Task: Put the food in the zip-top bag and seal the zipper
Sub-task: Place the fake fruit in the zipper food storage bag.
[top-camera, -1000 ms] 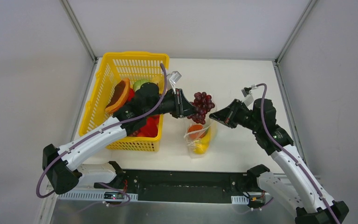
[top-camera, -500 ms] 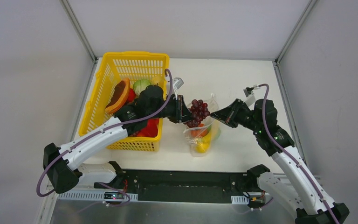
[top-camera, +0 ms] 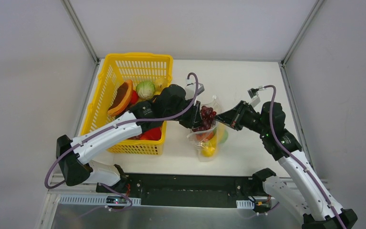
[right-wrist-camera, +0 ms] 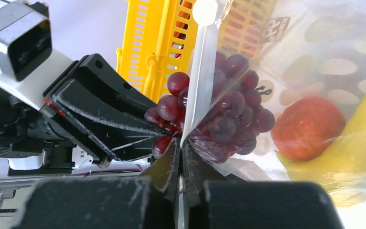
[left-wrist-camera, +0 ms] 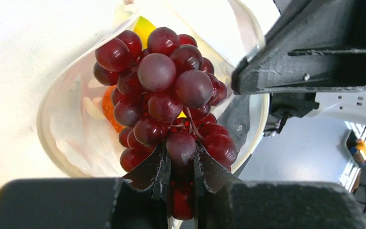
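Note:
My left gripper [top-camera: 196,122] [left-wrist-camera: 181,164] is shut on a bunch of dark red grapes [top-camera: 206,118] [left-wrist-camera: 164,90] and holds it in the open mouth of the clear polka-dot zip-top bag [top-camera: 209,138] [left-wrist-camera: 69,114]. My right gripper [top-camera: 223,119] [right-wrist-camera: 181,148] is shut on the bag's mouth edge, the zipper [right-wrist-camera: 199,81], and holds it up and open. Inside the bag lie an orange-red fruit [right-wrist-camera: 307,128] and a yellow piece [top-camera: 208,150]. The grapes also show through the bag in the right wrist view [right-wrist-camera: 228,119].
The yellow lattice basket [top-camera: 119,71] stands at the left with more food in it: a green cabbage [top-camera: 145,88], a brown-and-orange slice [top-camera: 122,97] and red pieces [top-camera: 152,133]. The left arm reaches across the basket's right wall. The table's near edge lies just below the bag.
My left gripper has carried the grapes down and right from above the bag into its mouth. My right gripper has stayed shut on the bag's edge, shifting slightly.

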